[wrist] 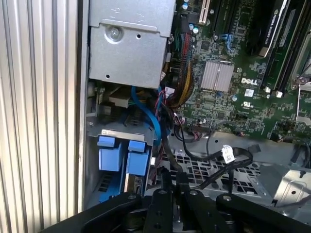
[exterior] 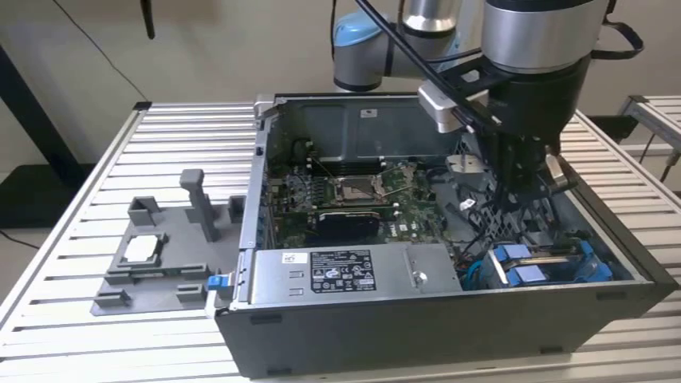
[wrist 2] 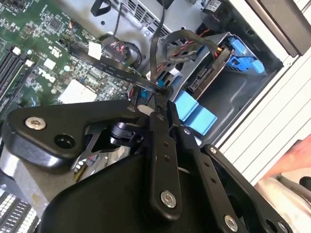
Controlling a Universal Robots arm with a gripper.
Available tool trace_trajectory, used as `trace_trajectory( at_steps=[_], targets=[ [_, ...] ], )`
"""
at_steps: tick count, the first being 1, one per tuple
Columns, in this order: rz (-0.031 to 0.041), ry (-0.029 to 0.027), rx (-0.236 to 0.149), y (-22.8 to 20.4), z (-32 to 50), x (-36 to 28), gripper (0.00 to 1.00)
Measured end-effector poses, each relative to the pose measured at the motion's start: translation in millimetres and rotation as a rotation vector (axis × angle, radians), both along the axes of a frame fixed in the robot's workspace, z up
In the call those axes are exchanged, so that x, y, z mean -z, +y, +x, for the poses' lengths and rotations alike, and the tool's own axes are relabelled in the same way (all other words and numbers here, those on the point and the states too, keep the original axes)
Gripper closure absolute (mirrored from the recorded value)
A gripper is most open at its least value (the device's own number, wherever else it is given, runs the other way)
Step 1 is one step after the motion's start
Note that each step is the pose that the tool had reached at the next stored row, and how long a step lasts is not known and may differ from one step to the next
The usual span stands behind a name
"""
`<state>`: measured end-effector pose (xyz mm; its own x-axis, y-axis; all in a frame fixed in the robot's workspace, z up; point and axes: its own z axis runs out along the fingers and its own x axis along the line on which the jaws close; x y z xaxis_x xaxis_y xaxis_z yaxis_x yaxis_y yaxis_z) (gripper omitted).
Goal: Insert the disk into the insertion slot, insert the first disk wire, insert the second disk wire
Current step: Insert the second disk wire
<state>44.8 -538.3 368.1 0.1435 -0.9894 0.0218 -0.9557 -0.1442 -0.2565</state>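
Note:
The disk lies in the insertion slot at the case's corner on the exterior view's right; its blue carrier tabs face up. In the second wrist view the blue carrier sits just beyond my fingertips. My gripper reaches down into the case, a little behind the disk. Both wrist views show its fingers pressed together on a black disk wire, which runs from the tips toward the motherboard. The same wire drops between the gripper tips beside the blue tabs.
A grey labelled power-supply box fills the case's near side, with the motherboard behind it. Loose cables and a perforated cage crowd the space around the gripper. A grey fixture stands on the slatted table.

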Motion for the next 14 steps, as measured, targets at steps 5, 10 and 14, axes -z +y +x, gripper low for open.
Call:
trace_trajectory(
  at_steps=[5, 10, 14],
  targets=[
    [0.0020, 0.0090, 0.000, -13.2, 9.0, 2.7, 0.84],
    [0.0054, 0.0227, 0.000, -26.8, 17.2, 6.8, 0.84],
    [0.0118, 0.0254, 0.000, -33.9, 25.7, 11.3, 0.84]
  ],
)
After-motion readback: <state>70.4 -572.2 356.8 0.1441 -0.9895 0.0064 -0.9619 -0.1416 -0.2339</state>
